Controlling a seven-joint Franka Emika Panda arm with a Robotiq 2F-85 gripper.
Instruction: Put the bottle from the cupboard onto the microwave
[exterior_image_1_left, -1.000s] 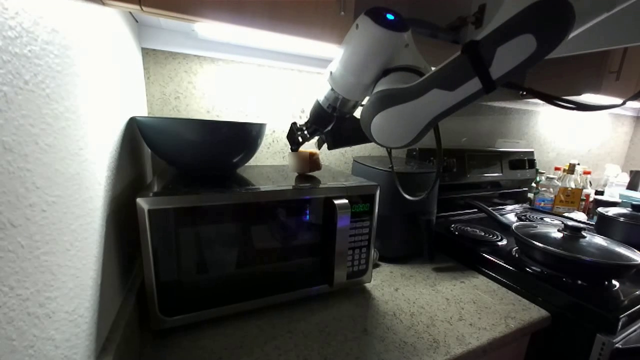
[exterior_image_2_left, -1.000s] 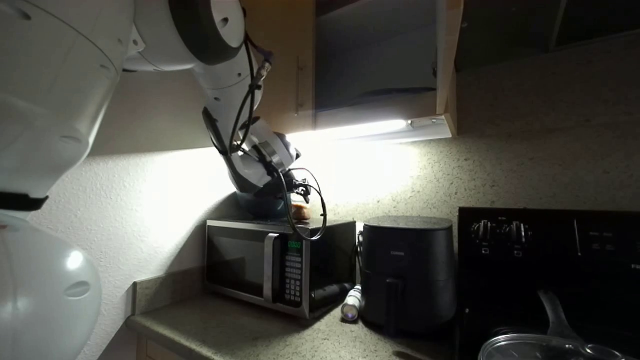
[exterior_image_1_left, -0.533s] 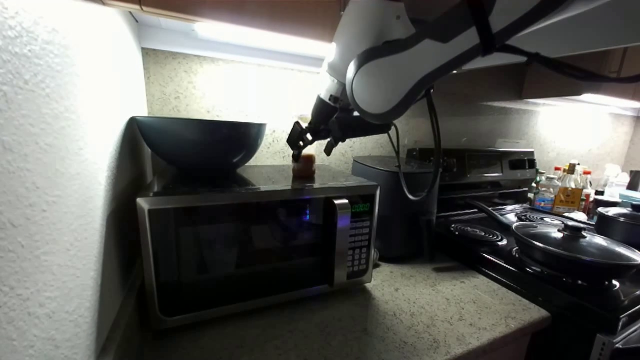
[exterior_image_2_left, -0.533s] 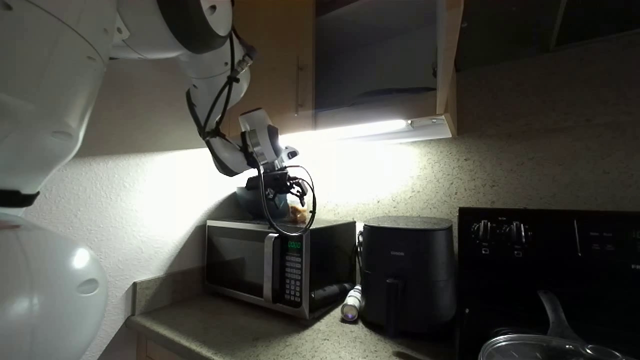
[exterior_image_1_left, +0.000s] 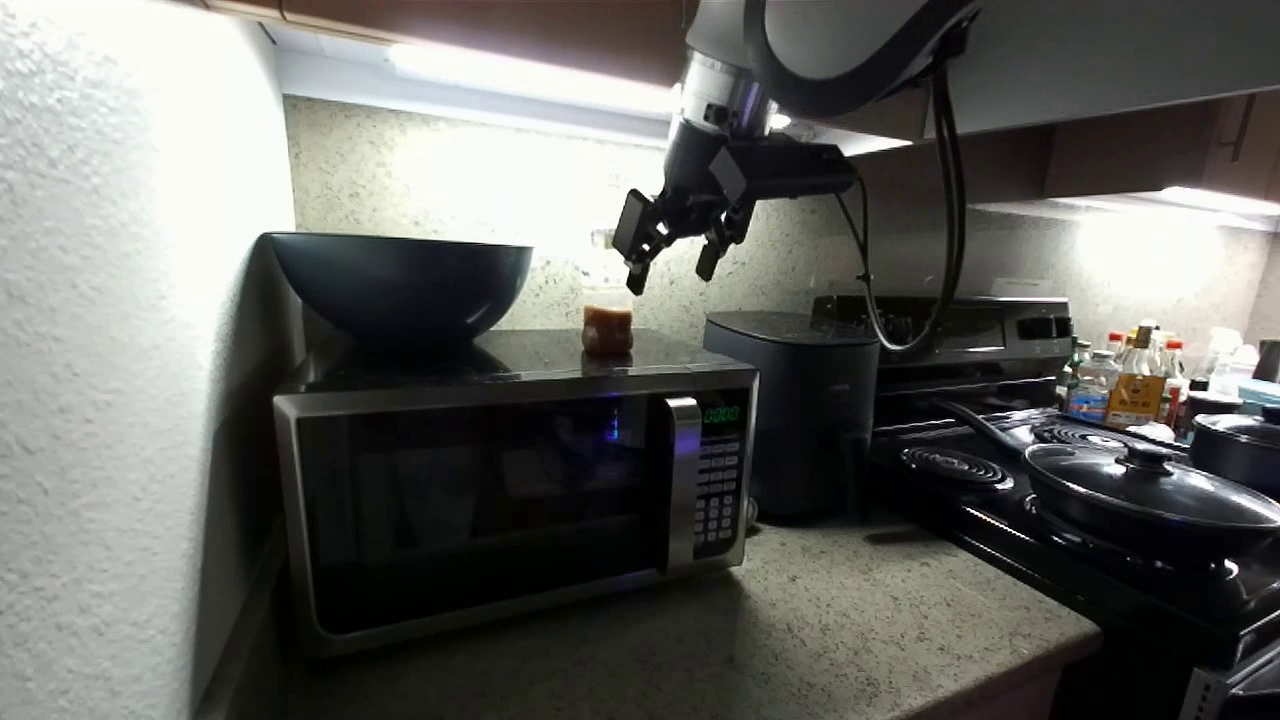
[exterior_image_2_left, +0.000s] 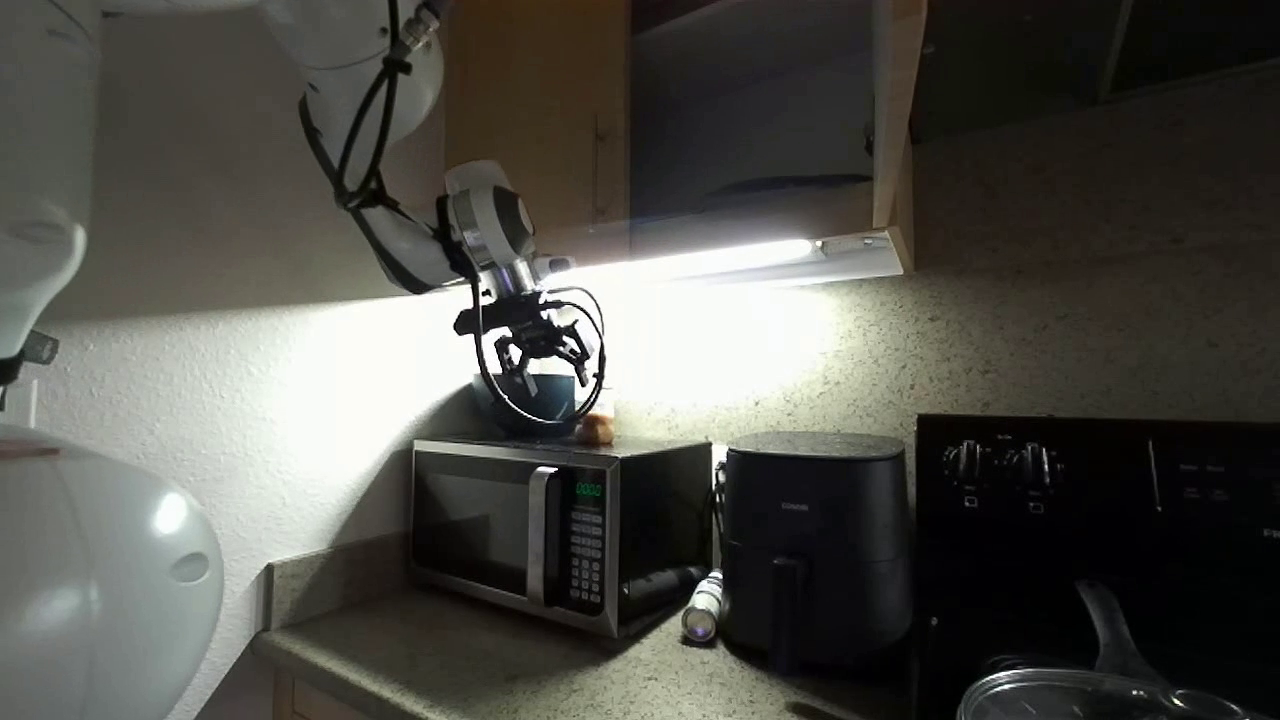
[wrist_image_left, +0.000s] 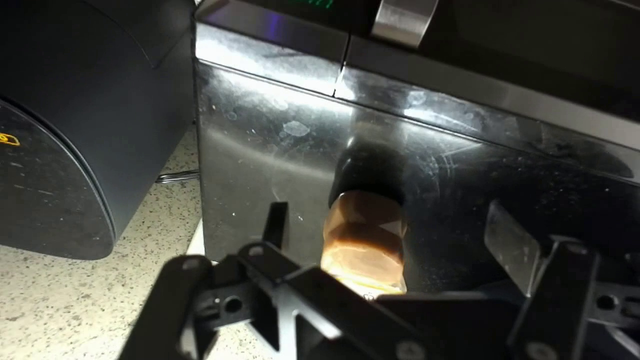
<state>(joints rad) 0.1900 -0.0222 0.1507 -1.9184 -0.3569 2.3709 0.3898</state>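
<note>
The bottle (exterior_image_1_left: 607, 328) has an amber-brown lower part and a clear, pale top. It stands upright on top of the microwave (exterior_image_1_left: 480, 500), right of the bowl. It also shows in an exterior view (exterior_image_2_left: 595, 430) and the wrist view (wrist_image_left: 365, 235). The silver-and-black microwave also shows in an exterior view (exterior_image_2_left: 480, 520). My gripper (exterior_image_1_left: 671, 278) is open and empty, above and to the side of the bottle, apart from it. In the wrist view the fingers (wrist_image_left: 392, 227) are spread wide, with the bottle beyond them. The cupboard (exterior_image_2_left: 540, 130) hangs above, with a lit strip beneath.
A dark bowl (exterior_image_1_left: 400, 285) sits on the microwave's left part, against the wall. A dark air fryer (exterior_image_2_left: 815, 540) stands beside the microwave, with a small cylinder (exterior_image_2_left: 703, 605) between them. A stove holds a lidded pan (exterior_image_1_left: 1150, 490). A cupboard door (exterior_image_2_left: 897, 110) hangs open.
The bottle was tilted at the gripper and now stands upright on the microwave. The fingers have opened and let go. The gripper has risen and moved away from the bottle.
</note>
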